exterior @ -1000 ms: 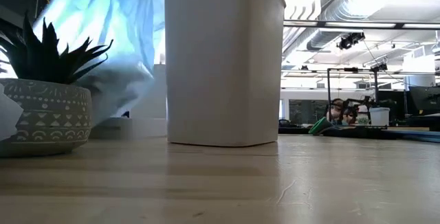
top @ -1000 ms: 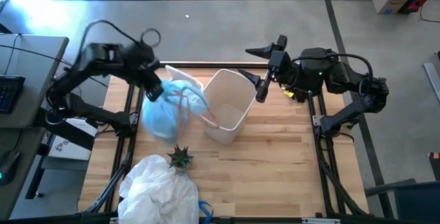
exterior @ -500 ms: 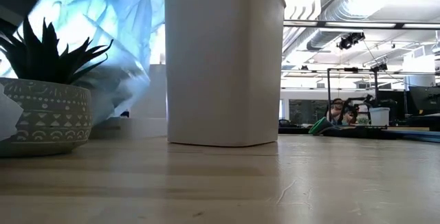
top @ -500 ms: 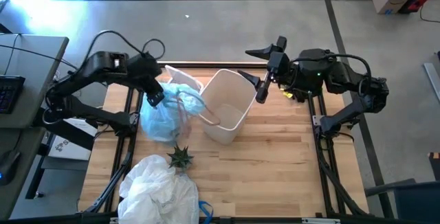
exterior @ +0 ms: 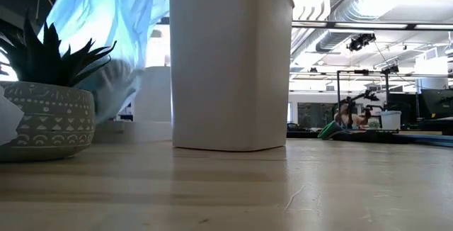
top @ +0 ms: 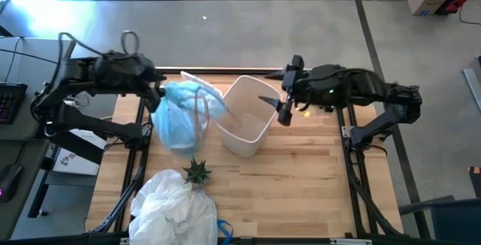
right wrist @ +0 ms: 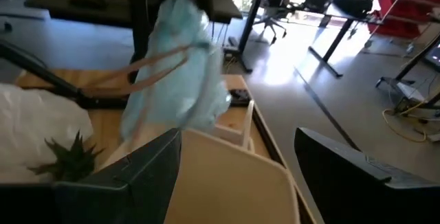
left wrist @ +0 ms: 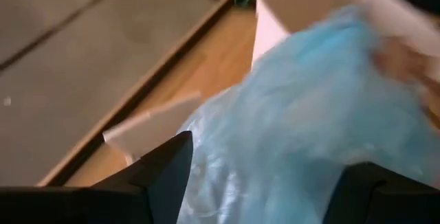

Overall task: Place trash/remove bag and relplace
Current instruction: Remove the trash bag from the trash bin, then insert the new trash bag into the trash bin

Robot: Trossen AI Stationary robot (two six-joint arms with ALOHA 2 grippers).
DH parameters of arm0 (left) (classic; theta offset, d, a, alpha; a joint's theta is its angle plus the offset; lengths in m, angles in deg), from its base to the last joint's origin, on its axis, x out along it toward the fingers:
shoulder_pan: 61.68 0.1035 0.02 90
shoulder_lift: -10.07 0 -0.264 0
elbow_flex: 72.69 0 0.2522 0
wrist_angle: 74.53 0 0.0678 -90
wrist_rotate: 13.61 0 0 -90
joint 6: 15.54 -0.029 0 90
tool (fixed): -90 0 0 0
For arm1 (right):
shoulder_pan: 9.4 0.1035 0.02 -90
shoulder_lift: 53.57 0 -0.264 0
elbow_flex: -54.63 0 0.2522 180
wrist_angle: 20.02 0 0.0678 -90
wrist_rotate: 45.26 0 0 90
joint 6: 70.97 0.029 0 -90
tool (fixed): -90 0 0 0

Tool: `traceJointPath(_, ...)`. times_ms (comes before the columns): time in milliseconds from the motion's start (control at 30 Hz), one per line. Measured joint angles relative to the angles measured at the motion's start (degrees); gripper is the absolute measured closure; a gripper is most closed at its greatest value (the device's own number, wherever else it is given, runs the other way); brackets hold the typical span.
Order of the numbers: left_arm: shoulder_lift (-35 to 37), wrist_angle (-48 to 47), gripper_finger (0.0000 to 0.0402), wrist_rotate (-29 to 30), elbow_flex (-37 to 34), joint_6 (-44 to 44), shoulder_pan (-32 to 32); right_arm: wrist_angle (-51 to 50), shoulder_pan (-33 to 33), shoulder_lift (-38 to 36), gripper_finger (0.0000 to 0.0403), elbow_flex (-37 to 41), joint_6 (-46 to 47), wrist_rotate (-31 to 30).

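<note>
While the left claw (top: 156, 95) gapes, the bag (top: 180, 113) sits just beside it.

Table (top: 301, 177) is light wood planks, fairly matt, grain showing up close. The bag (top: 180, 113) is thin see-through blue plastic, crinkly, with a bit of sheen. The bin (top: 244, 117) looks like smooth matt white plastic. Plant pot (exterior: 46, 121) is matt grey with a pale printed pattern, maybe ceramic, hard to say. White sheet (top: 173, 207) at the front is crumpled thin plastic. Both arms are matt black.
</note>
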Motion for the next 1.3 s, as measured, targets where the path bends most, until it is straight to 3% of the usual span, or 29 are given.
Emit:
traceJointPath(167,2.33,-1.17,0.0165,-3.63,0.06,3.25,-0.44,2.06,-0.01,0.03,0.0133,4.20,1.32,5.18)
traceJointPath(367,2.30,-12.43,0.0165,-5.16,0.01,9.45,-0.44,11.26,0.36,0.01,0.0133,10.12,1.97,25.24)
traceJointPath(500,3.10,-12.48,0.0165,-6.41,-0.57,12.09,-0.44,21.48,1.49,0.14,0.0133,14.52,1.78,37.77)
traceJointPath(600,3.11,-12.48,0.0165,-7.00,-0.57,12.35,-0.44,28.23,2.63,0.47,0.0133,17.31,3.48,43.17)
traceJointPath(800,3.06,-11.65,0.0165,-8.85,-0.57,11.22,-0.44,30.95,4.25,1.48,0.0133,23.42,7.67,43.64)
traceJointPath(1167,5.00,-1.03,0.0165,-24.69,-0.55,7.06,-0.98,33.48,8.19,2.81,0.0133,29.98,12.56,44.12)
traceJointPath(1300,5.96,-0.09,0.0165,-26.96,-0.53,6.47,-2.28,33.58,9.03,2.79,0.0133,29.98,12.00,43.95)
